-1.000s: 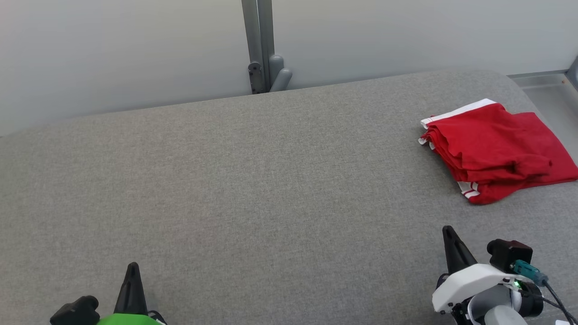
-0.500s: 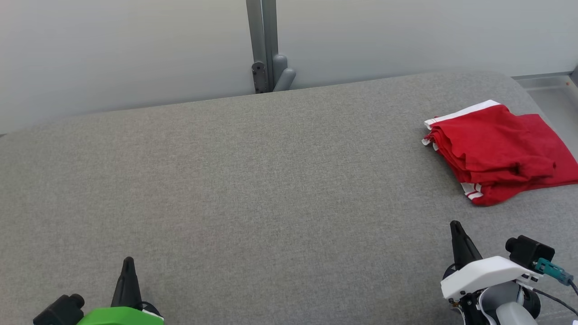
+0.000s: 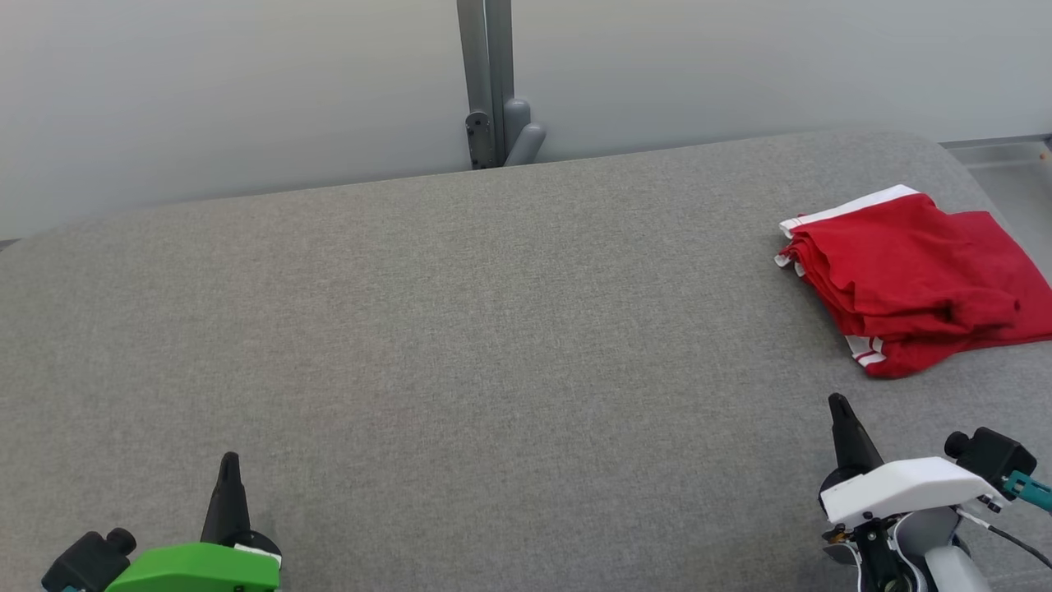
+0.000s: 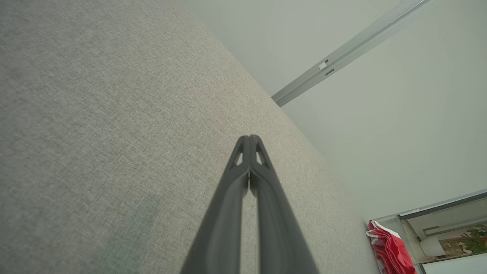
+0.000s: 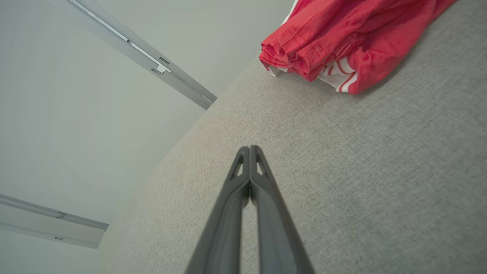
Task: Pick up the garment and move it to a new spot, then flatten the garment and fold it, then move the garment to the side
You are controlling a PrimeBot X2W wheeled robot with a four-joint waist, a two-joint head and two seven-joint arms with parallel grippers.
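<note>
The garment point(image 3: 912, 275) is red with white striped trim, folded into a thick stack at the far right of the grey fabric surface point(image 3: 460, 329). It also appears at the top of the right wrist view, garment point(image 5: 342, 42), and small at the lower right of the left wrist view, garment point(image 4: 392, 251). My right gripper point(image 3: 838, 403) is shut and empty, a short way in front of the garment, apart from it. My left gripper point(image 3: 228, 459) is shut and empty at the lower left, far from the garment. In each wrist view the fingertips meet: left gripper point(image 4: 249, 137), right gripper point(image 5: 249, 148).
A pale wall runs behind the surface, with a grey metal post and bracket point(image 3: 493, 107) at its far edge. The surface's right end rounds off just beyond the garment, with a pale floor strip point(image 3: 1003, 160) past it. Bare fabric stretches across the middle and left.
The head camera has shifted, moving the whole picture slightly right. Both grippers have risen slightly, staying shut. The garment lies as before.
</note>
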